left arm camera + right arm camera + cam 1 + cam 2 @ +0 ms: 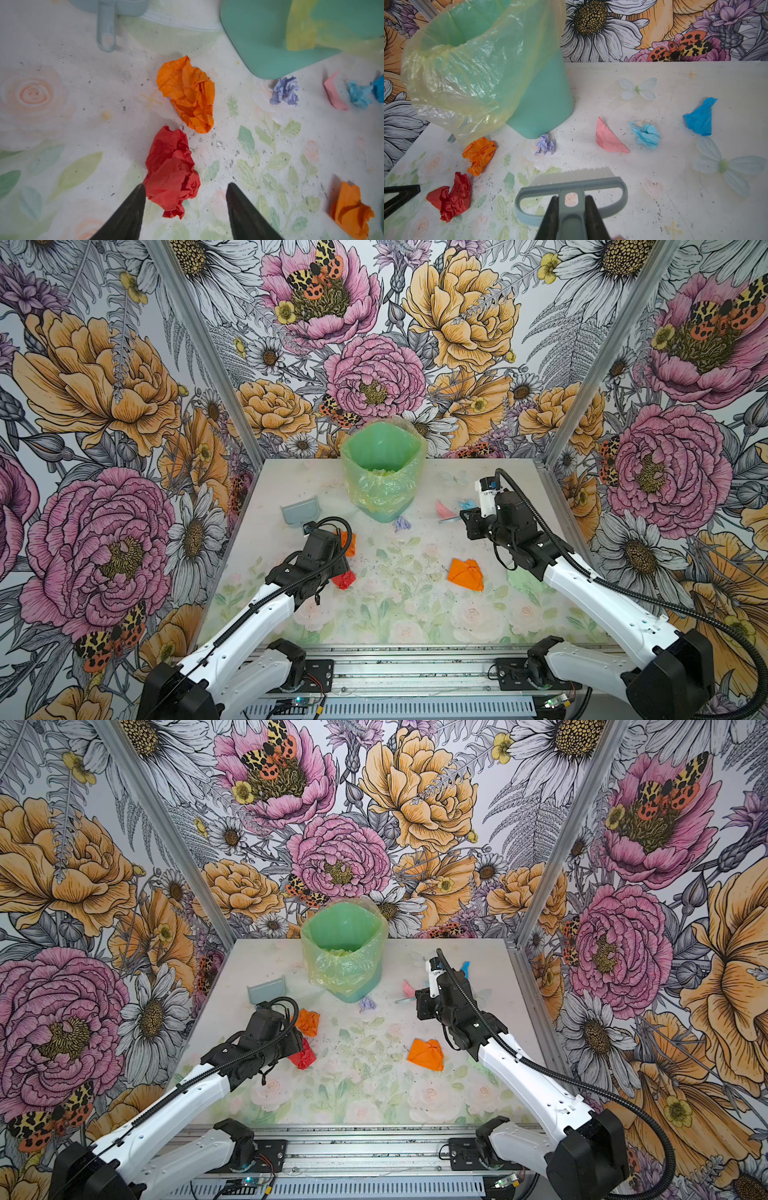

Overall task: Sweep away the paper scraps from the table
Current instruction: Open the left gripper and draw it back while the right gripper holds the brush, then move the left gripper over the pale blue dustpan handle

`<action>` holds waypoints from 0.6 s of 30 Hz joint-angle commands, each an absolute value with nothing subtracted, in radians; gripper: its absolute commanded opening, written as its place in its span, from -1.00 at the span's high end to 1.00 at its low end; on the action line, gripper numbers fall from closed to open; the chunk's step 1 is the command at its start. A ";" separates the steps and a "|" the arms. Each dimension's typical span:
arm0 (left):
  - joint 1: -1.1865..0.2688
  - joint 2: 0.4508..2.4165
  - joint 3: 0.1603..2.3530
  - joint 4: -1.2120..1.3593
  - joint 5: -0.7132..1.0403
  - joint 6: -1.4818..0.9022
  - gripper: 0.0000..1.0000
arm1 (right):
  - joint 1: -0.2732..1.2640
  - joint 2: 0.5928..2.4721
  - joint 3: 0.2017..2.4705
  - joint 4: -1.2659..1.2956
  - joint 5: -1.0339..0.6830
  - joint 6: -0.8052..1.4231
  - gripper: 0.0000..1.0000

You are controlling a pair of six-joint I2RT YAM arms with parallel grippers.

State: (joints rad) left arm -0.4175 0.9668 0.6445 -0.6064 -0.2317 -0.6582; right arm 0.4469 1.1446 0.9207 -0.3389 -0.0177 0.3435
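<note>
Clamping brush point(593, 184), right pincer point(572, 200) outstretched

A robot test booth — 2 arms point(266, 614) on an aluminium rail point(415, 674), flower-printed walls point(83, 385) around a table point(415, 614).

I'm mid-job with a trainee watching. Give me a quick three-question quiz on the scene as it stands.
1. True or false: the right tool is shut on the handle of the grey-blue plastic brush.
2. Which lies nearest the open left tool? A red crumpled paper scrap; B pink scrap; C blue scrap.
3. How many orange crumpled paper scraps lie on the whitish flower-printed table?
Key: 1 true; 2 A; 3 two.
</note>
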 commanded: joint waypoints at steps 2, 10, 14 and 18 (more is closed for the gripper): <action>-0.351 0.942 0.658 -0.612 -0.346 -0.702 -0.57 | 0.456 1.124 0.916 -0.311 0.000 0.340 1.00; -0.243 0.979 0.674 -0.559 -0.428 -0.652 -0.90 | 0.457 1.136 0.922 -0.310 -0.005 0.337 1.00; -0.178 1.041 0.696 -0.524 -0.414 -0.601 -0.97 | 0.456 1.140 0.919 -0.310 -0.014 0.341 1.00; -0.141 1.132 0.734 -0.494 -0.400 -0.557 -0.97 | 0.456 1.138 0.919 -0.311 -0.017 0.342 1.00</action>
